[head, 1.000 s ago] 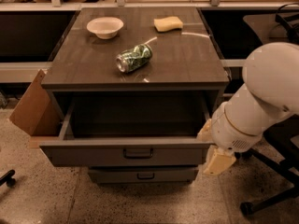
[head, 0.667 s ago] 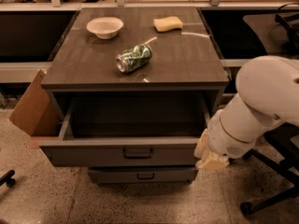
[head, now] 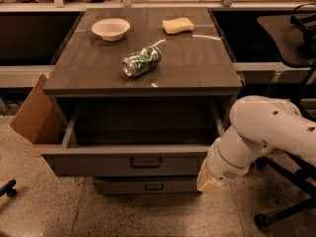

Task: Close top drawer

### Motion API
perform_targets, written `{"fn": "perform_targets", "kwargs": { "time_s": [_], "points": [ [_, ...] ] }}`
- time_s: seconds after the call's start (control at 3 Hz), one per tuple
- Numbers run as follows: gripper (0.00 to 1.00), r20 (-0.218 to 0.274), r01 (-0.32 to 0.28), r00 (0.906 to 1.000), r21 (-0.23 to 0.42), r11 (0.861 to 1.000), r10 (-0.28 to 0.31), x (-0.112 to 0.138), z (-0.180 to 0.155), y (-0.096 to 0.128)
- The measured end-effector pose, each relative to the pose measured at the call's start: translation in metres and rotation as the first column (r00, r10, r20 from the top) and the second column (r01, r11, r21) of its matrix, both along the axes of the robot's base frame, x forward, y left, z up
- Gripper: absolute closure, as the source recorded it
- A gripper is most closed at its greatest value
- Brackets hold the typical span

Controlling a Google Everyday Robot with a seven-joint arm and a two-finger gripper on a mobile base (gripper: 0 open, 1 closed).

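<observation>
The top drawer (head: 98, 165) of the grey-brown cabinet stands pulled out, its deep interior (head: 143, 122) showing empty. Its dark bar handle (head: 146, 162) sits at the centre of the front. My gripper (head: 208, 182), a cream-coloured tip on the white arm (head: 266, 127), is low at the right end of the drawer front, right by its lower right corner. I cannot tell whether it touches the front. A shorter drawer (head: 123, 185) below is shut.
On the cabinet top (head: 197, 68) lie a white bowl (head: 111, 29), a yellow sponge (head: 178, 25) and a crushed green can (head: 142, 61). A cardboard box (head: 33, 113) leans at the left. An office chair base (head: 286, 201) stands at the right, and a caster (head: 7, 188) at far left.
The arm has swung left and down, bringing my gripper from beside the drawer's right side to the lower right corner of its front. The drawer has not moved.
</observation>
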State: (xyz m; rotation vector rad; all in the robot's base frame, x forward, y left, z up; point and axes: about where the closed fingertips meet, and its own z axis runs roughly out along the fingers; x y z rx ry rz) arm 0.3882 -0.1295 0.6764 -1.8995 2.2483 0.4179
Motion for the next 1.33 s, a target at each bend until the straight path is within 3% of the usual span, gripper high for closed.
{"fn": "perform_targets", "kwargs": {
  "time_s": [0.33,0.67,1.0,1.33],
  "points": [
    [1.0,0.0,0.0,1.0,0.0,1.0,0.0,0.0,0.0,0.0],
    [1.0,0.016,-0.001,0.9999,-0.018,1.0,0.001,0.009,-0.021,-0.004],
    [1.0,0.065,-0.026,0.9975,-0.01,1.0,0.026,0.027,-0.039,-0.008],
    [1.0,0.152,-0.041,0.9877,0.008,0.999,0.039,0.055,-0.051,-0.015]
  ]
}}
